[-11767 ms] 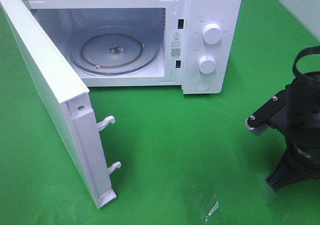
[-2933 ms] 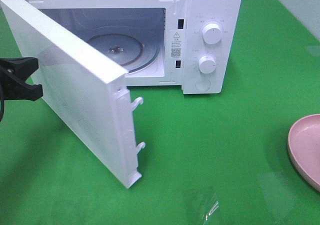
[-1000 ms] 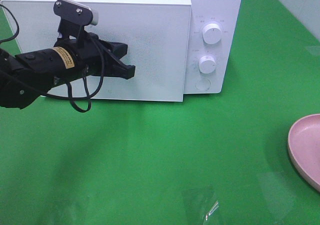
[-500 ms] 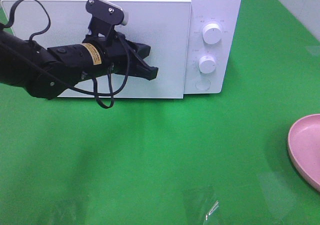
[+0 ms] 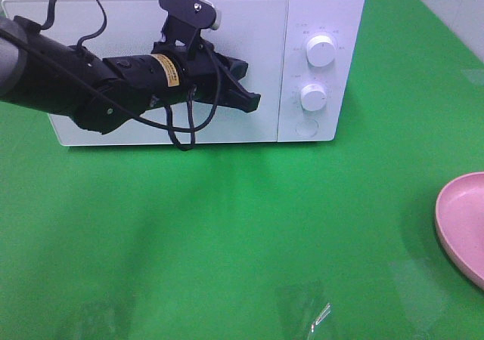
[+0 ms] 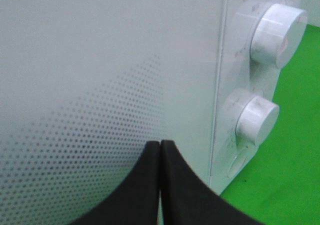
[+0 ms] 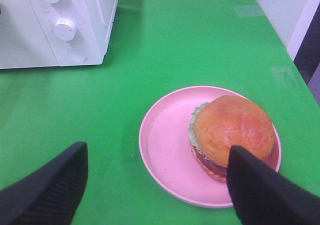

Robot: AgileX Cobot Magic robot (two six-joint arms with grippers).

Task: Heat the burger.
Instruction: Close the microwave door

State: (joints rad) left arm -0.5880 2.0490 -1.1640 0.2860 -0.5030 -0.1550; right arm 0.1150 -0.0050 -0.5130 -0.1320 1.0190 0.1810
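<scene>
The burger, golden bun over green lettuce, sits on the right side of a pink plate; it shows only in the right wrist view. My right gripper hangs open above the plate and holds nothing. The white microwave stands at the back with its door closed. My left gripper is shut and empty, with its tips against the door near the control panel.
Two white knobs and a round button sit on the microwave's right panel. The plate's rim pokes in at the right edge of the green table. A scrap of clear film lies near the front.
The left arm slid right along the microwave's door towards the knobs, and the door, which stood slightly out, now lies flush. The plate has not moved.
</scene>
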